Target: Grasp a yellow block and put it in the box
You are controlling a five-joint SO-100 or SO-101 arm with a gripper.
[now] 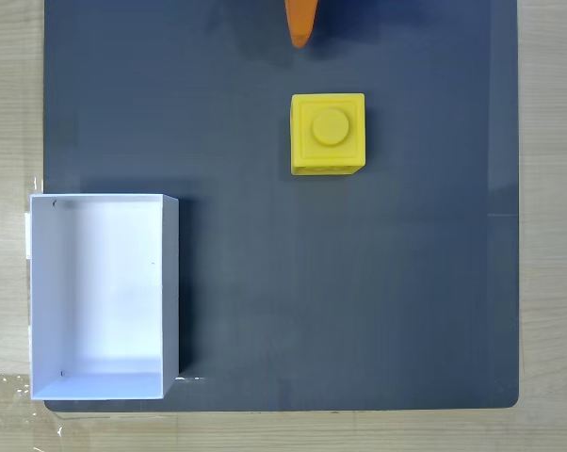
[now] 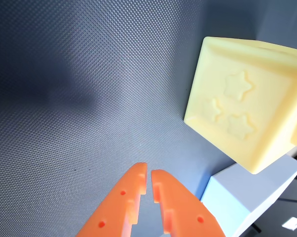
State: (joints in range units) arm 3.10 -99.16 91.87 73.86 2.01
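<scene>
Your yellow block (image 1: 328, 134) sits stud-up on the dark textured mat (image 1: 359, 301) in the fixed view, a near-cube with no clear long axis, its edges square to the mat's. The wrist view shows three raised stars on one side face. Your orange gripper (image 2: 149, 174) hangs just short of it, fingertips nearly together, holding nothing. The white thin-walled box (image 1: 170, 282) stands well apart at the mat's lower left.
</scene>
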